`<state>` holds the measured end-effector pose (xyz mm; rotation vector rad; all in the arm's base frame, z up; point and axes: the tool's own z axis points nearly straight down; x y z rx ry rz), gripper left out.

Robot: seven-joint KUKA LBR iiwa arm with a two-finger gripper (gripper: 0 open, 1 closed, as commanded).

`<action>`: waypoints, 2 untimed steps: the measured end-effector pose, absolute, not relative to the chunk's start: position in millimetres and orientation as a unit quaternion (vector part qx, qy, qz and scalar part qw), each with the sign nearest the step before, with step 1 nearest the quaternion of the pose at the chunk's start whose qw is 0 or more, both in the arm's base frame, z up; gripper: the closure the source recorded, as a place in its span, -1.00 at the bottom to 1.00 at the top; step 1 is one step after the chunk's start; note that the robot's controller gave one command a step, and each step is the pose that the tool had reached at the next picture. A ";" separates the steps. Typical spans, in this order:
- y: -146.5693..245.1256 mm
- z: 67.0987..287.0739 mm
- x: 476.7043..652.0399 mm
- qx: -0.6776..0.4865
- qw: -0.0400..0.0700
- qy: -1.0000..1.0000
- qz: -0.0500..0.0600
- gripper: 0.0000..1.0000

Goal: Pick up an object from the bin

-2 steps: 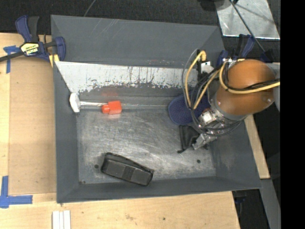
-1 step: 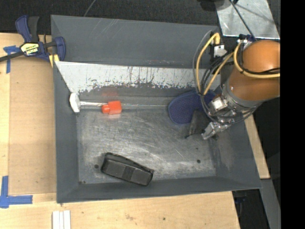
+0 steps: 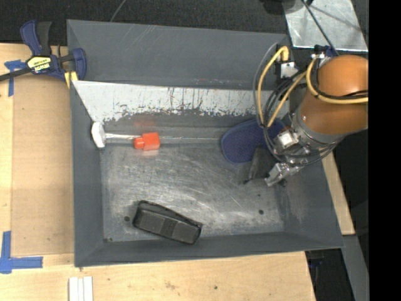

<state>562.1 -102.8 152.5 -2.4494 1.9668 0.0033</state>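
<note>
Pincer (image 3: 264,173): right of bin (image 3: 188,52), fingers apart, nothing between.
Blue oval (image 3: 240,143): back right, just left of pincer.
Orange block (image 3: 146,142): back left, well apart.
Black case (image 3: 166,223): front left, lying flat.

Black surface (image 3: 125,2) beyond, pale wood (image 3: 37,168) alongside.

Blue rounded thing (image 3: 237,145): right side hidden behind arm's cables (image 3: 262,102); kind too unclear to tell.
</note>
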 end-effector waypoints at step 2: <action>-132.6 199.2 573.0 -0.772 0.002 0.636 -0.002 1.00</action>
